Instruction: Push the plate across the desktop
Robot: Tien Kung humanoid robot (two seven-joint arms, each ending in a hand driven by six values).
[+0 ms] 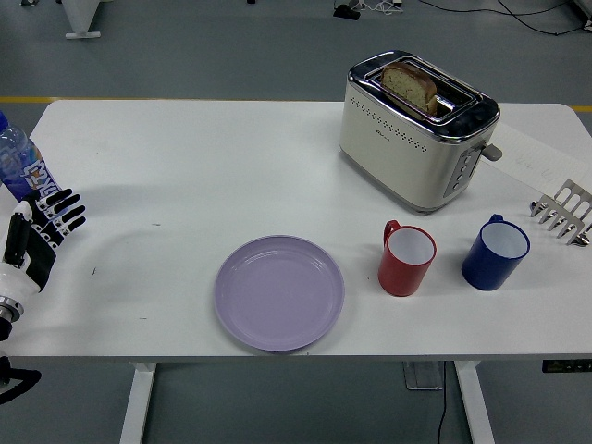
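— Where's the round lilac plate [279, 292] sitting?

— Close to the near edge of the white table [231, 166], about midway along, nothing touching it. Just right of it stand a red mug [406, 259] and a blue mug [496, 252].

— And the robot's left hand [39, 233]?

— At the left edge, fingers spread, holding nothing, well apart from the plate. A blue-capped plastic bottle [17, 168] is just behind it. A cream toaster [416, 129] with bread stands at the back, right of centre.
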